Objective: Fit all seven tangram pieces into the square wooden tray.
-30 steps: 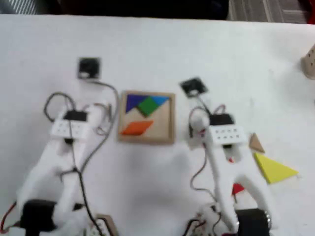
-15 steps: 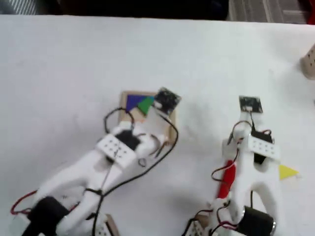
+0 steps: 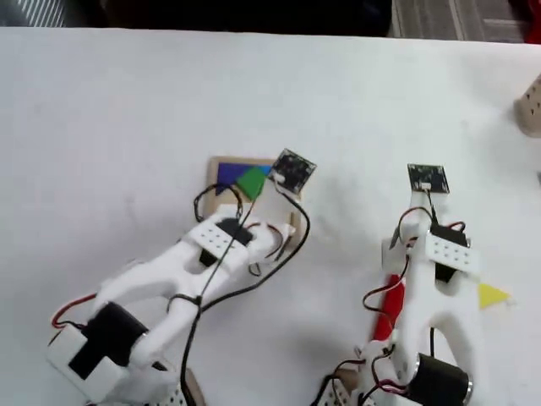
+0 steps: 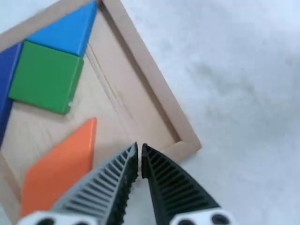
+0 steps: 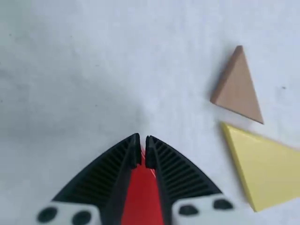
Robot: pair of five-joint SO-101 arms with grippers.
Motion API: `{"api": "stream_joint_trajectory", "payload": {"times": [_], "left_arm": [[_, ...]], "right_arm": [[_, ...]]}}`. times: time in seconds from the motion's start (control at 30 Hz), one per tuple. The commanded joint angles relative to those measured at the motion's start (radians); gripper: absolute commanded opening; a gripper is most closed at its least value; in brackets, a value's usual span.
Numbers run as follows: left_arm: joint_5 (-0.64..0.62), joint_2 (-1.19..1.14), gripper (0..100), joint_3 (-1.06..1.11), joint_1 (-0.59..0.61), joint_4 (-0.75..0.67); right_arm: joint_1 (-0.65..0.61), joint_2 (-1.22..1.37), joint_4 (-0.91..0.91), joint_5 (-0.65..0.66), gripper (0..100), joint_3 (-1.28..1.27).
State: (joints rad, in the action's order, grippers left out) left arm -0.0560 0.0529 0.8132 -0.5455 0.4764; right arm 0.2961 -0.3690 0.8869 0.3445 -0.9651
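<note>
**Four pieces seated, three outside**

The left tool (image 4: pixel 139 147) has its jaws pressed together with nothing between them. Its tips hang over a corner of the square wooden tray (image 4: pixel 159 89), just beside the orange parallelogram (image 4: pixel 61 168) lying inside. Farther in sit the green square (image 4: pixel 44 75), the light blue triangle (image 4: pixel 70 30) touching it, and a dark blue piece (image 4: pixel 7 84) at the tray's edge.

The right tool (image 5: pixel 143 140) is drawn to a thin slit above the white worktop (image 3: pixel 127 101). The red flat piece (image 5: pixel 140 197) shows through that slit, and whether it is gripped cannot be told. Beyond lie the yellow triangle (image 5: pixel 262 164) and, just past it, the plain wooden triangle (image 5: pixel 238 86), both well apart from the tray.
</note>
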Motion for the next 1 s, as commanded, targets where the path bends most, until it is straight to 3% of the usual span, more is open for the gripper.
{"api": "stream_joint_trajectory", "payload": {"times": [0.0, 0.53, 0.97], "left_arm": [[0.003, 0.002, 4, -0.051, 0.019, -0.077], [0.008, 0.007, 4, -0.041, 0.104, -0.091], [0.009, 0.001, 4, -0.049, 0.282, -0.068]], "right_arm": [[0.007, -0.024, -0.012, 0.017, 1.8, 0.0], [0.007, -0.022, -0.013, 0.017, 1.8, -0.003], [0.007, -0.022, -0.013, 0.017, 1.8, -0.005]]}}
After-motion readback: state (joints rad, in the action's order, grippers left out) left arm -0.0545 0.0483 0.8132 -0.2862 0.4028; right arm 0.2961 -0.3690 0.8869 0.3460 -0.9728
